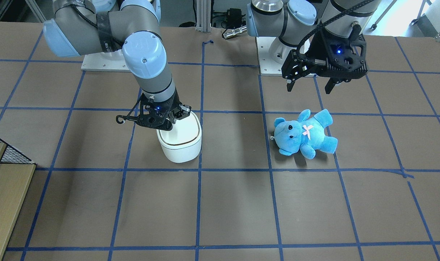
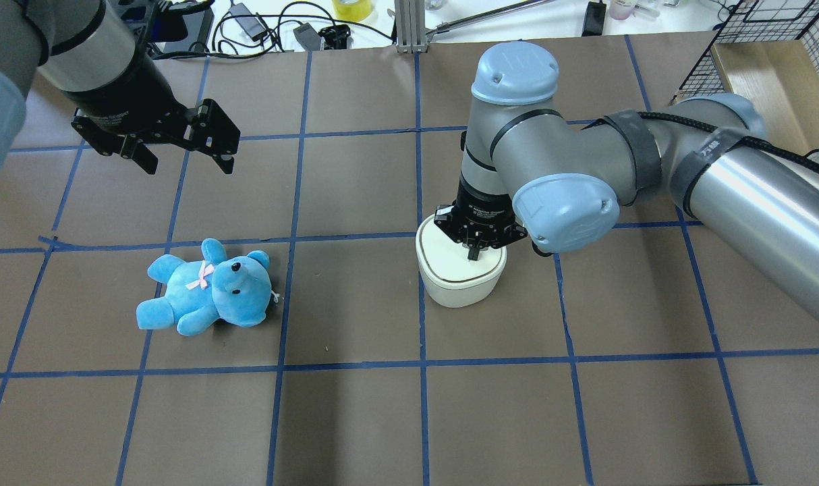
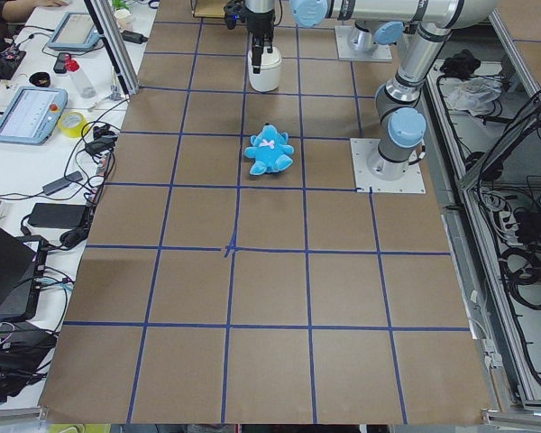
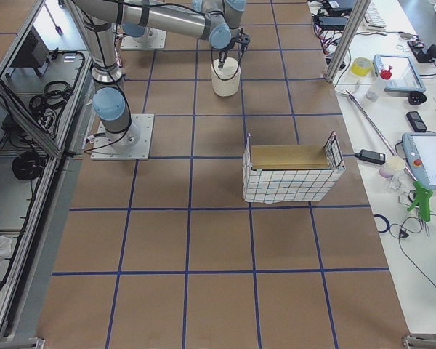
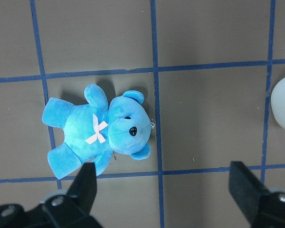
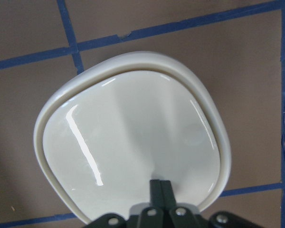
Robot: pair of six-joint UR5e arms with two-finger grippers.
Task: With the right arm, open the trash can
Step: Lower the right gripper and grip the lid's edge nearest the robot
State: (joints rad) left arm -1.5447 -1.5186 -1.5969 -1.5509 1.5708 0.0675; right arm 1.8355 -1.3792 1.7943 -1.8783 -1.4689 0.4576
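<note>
The white trash can [image 1: 182,145] stands on the brown table with its flat lid [image 6: 128,142] down. It also shows in the overhead view [image 2: 460,283] and both side views [image 3: 265,77] [image 4: 226,78]. My right gripper [image 2: 473,255] points straight down over the lid. Its fingers are shut together, with the tips [image 6: 160,187] at the lid's surface near one edge and nothing held between them. It also shows in the front view [image 1: 176,116]. My left gripper [image 2: 188,164] hangs open and empty well above the table, away from the can.
A blue teddy bear [image 2: 207,290] lies on its back below the left gripper [image 5: 166,190] and also shows in the front view [image 1: 303,134]. A wire basket with a cardboard floor [image 4: 291,178] stands on the right arm's side of the table. Blue tape lines grid the tabletop.
</note>
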